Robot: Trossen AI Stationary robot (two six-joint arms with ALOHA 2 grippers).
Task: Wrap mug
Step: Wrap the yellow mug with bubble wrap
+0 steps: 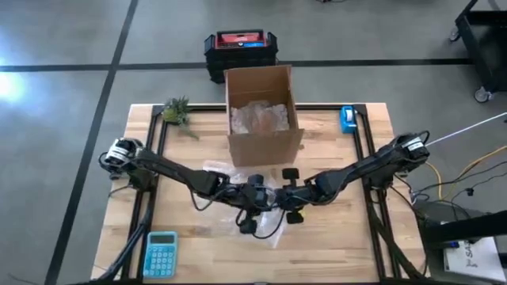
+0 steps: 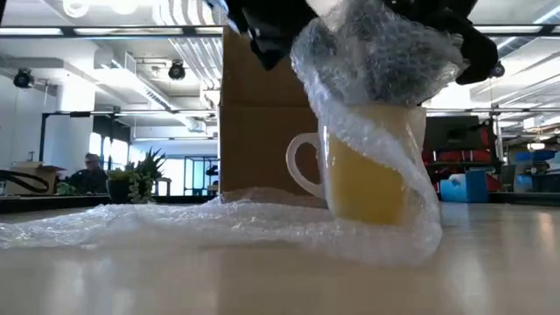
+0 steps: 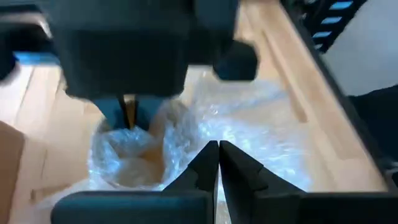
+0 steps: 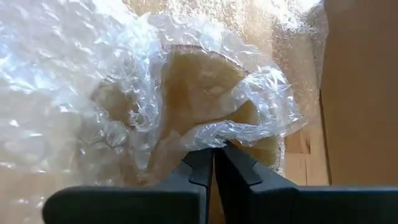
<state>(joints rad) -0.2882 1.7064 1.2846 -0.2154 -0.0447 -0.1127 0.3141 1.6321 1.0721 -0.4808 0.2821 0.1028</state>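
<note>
Left to right on the wooden counter (image 1: 333, 237): a blue calculator (image 1: 161, 253) lies at the near left corner, and a small green plant (image 1: 177, 111) sits at the far left. The left tool (image 1: 252, 217) hangs over the counter's middle with its 2 fingers pressed together; whether they pinch any film cannot be told. Just beside it stands the yellow mug (image 2: 367, 179), upright near the counter's centre, handle showing in the low view, with bubble wrap (image 2: 262, 223) draped over its rim and down one side and trailing flat across the counter. The right tool (image 1: 291, 207) meets the left one over the mug, its fingers closed on a fold of the bubble wrap at the mug's rim, as the right wrist view shows. Behind the mug an open cardboard box (image 1: 263, 115) holds more clear film. A blue tape dispenser (image 1: 348, 119) rests at the far right edge. A red-and-black case (image 1: 240, 49) stands on the floor beyond the counter.
</note>
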